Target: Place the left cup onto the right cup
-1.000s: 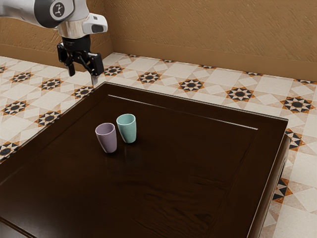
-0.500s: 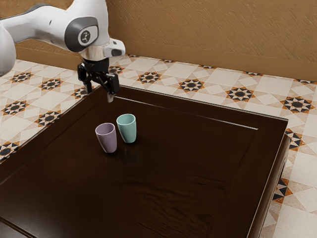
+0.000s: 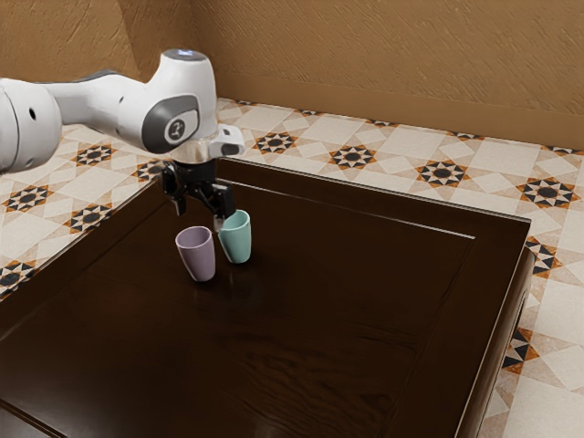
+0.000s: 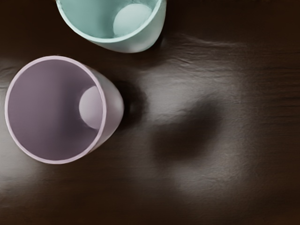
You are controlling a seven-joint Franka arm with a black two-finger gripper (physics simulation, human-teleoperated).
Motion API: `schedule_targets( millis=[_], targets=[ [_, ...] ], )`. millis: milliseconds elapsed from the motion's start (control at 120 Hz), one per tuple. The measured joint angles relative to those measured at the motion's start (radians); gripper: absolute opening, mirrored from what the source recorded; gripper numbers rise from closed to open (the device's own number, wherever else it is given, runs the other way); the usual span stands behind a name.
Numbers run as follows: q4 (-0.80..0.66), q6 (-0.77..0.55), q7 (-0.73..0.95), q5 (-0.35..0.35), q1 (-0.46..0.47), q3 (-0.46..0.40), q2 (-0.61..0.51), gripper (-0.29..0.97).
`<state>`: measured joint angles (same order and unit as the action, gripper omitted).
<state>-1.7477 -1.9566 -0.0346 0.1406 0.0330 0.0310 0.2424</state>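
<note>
A lilac cup [image 3: 196, 253] stands upright on the dark wooden table [image 3: 347, 310], at the exterior view's left of a teal cup [image 3: 235, 236] that stands close beside it. Both are empty. My gripper [image 3: 199, 213] hangs open just above and behind the two cups, holding nothing; one fingertip is near the teal cup's rim. In the wrist view I look straight down into the lilac cup [image 4: 58, 110] and the teal cup [image 4: 117, 21], with my hand's shadow on the table beside them.
The table has a raised border [image 3: 365, 205] along its far side and ends at an edge [image 3: 497, 347] on the exterior view's right. Patterned floor tiles [image 3: 438, 164] and a brown wall lie beyond.
My arm has swung down and toward the exterior view's right, from above the table's far left corner to just over the two cups. The cups have not moved.
</note>
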Motion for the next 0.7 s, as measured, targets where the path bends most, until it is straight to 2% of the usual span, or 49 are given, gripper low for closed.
schedule_targets(
  millis=[450, 700],
  targets=[
    [0.007, -0.142, 0.024, -0.006, -0.012, 0.041, 0.115, 0.68],
    [0.056, -0.195, 0.06, -0.019, -0.031, 0.049, 0.194, 0.68]
  ],
)
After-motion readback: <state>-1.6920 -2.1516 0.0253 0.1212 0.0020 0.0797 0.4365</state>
